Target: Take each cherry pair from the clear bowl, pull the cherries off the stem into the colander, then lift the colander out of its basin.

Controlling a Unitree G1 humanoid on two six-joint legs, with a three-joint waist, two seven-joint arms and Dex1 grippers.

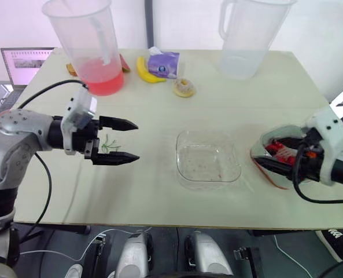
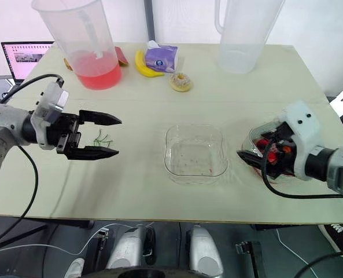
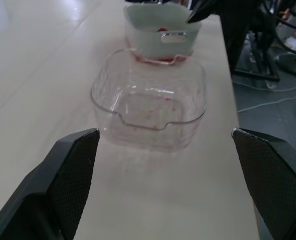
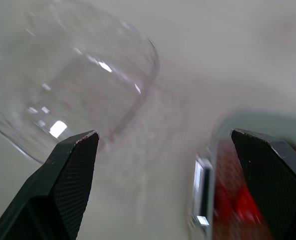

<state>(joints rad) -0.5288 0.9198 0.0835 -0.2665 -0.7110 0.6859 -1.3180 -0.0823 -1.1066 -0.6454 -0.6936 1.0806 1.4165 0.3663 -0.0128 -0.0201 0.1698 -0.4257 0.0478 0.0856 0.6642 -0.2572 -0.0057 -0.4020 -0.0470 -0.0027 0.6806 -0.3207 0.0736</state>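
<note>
Bench (image 1: 159,197) is carrying the empty clear bowl (image 1: 208,157); my left fingers (image 1: 119,123) are hovering spread above bare stems (image 2: 102,139), my right fingers (image 4: 70,170) straddling the colander (image 3: 162,40) rim, spread, probably for lifting.

You have a smooth, matt table top (image 1: 159,116) under everything. Your clear bowl (image 3: 119,116) is glossy see-through plastic, its wall rippled and catching bright highlights. The colander (image 3: 160,37) looks like pale, opaque plastic with a dull satin finish. On your left gripper (image 1: 137,141), the black pads (image 3: 75,170) carry a fine cross-hatched texture. The left jug (image 1: 87,40) and right jug (image 1: 249,35) are cloudy, half-clear plastic. The tissue pack (image 1: 163,62) has a shiny film wrapper.
</note>
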